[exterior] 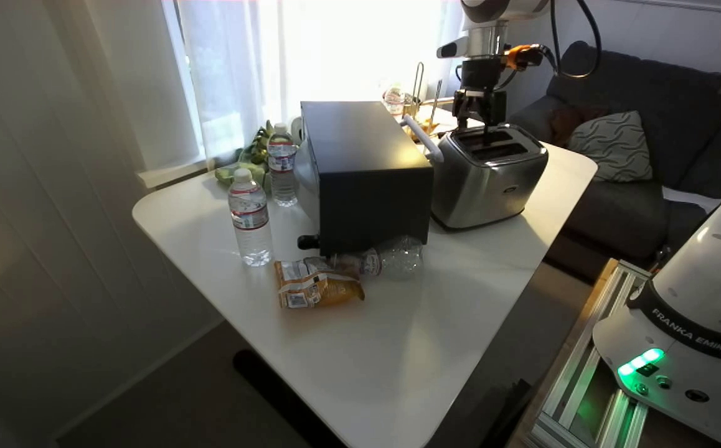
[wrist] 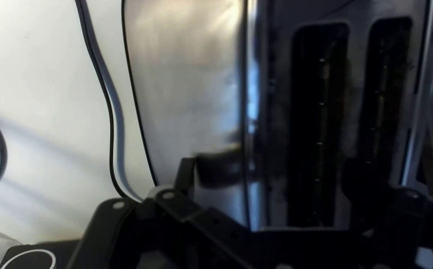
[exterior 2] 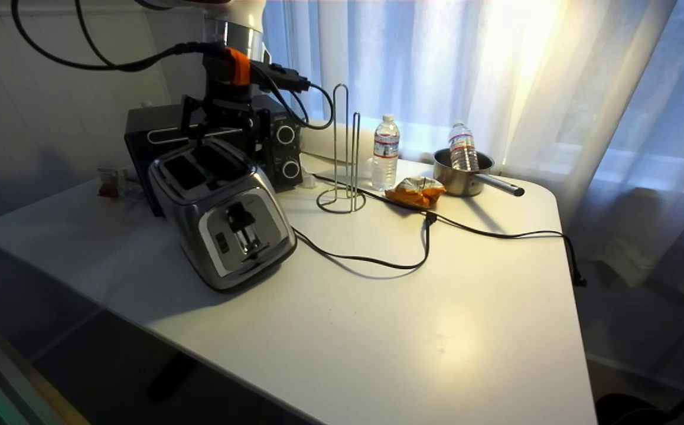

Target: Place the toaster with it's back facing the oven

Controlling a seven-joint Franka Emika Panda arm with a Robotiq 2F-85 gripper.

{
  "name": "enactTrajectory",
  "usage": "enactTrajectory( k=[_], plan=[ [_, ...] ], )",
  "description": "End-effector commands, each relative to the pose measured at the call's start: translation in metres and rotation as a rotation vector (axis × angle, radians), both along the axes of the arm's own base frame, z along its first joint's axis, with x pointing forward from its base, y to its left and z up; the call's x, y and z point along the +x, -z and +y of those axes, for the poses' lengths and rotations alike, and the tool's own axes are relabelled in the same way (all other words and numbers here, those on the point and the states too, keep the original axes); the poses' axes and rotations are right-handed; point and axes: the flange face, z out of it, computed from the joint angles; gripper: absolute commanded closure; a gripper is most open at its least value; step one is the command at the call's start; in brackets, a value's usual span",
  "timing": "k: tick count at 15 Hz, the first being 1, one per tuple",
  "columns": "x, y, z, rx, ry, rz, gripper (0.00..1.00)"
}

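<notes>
While the gripper [wrist: 272,177] hangs right over the toaster [exterior: 491,177], its jaws stand wide, straddling one long steel wall: one of the fingers [wrist: 184,177] outside it, the other at the slots. Can't tell from here if either touches. Toaster stands on the white table [exterior: 435,354] directly under the gripper, lever panel [exterior 2: 247,233] at the end away from it, facing away from the oven [exterior: 370,199]. Oven is just beside the toaster, at the gripper's end, handle [exterior: 421,137] and knobs [exterior 2: 286,134] facing that way; whether the two touch, can't tell. Black cord [exterior 2: 371,258] runs near the toaster on the outer finger's side; wire stand [exterior 2: 347,156] further from the gripper, same side. Past the stand: upright water bottle [exterior 2: 385,153], orange packet [exterior 2: 419,192], then a steel pot [exterior 2: 459,183] with another bottle [exterior 2: 463,150] tilted inside. Oven sits between the gripper and two more upright bottles [exterior: 251,221], plus some green leafy item [exterior: 258,148], half hidden. Around the oven's end, well apart from the gripper: clear bottle [exterior: 401,258] on its side, orange snack bag [exterior: 320,289] just beside it. Grey sofa [exterior: 622,87] with a patterned cushion [exterior: 616,149] is off the table, beyond the gripper. Robot base [exterior: 703,348], "FRANKA EMIKA" on its collar, green lights lit, stands off the table's edge, well apart from the gripper.
</notes>
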Motion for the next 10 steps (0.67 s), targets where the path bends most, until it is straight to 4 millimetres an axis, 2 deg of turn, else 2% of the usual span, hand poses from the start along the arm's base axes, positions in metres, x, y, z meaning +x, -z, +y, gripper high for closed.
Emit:
enactTrajectory(
  k=[1,6,8,10],
  plan=[
    [-0.010,-0.015,0.005,0.040,0.009,-0.093,0.00],
    [-0.011,-0.037,0.002,0.030,0.068,-0.183,0.00],
    [-0.018,-0.056,-0.004,0.010,0.169,-0.191,0.00],
    [-0.027,-0.085,-0.013,-0.034,0.281,-0.211,0.00]
  ],
)
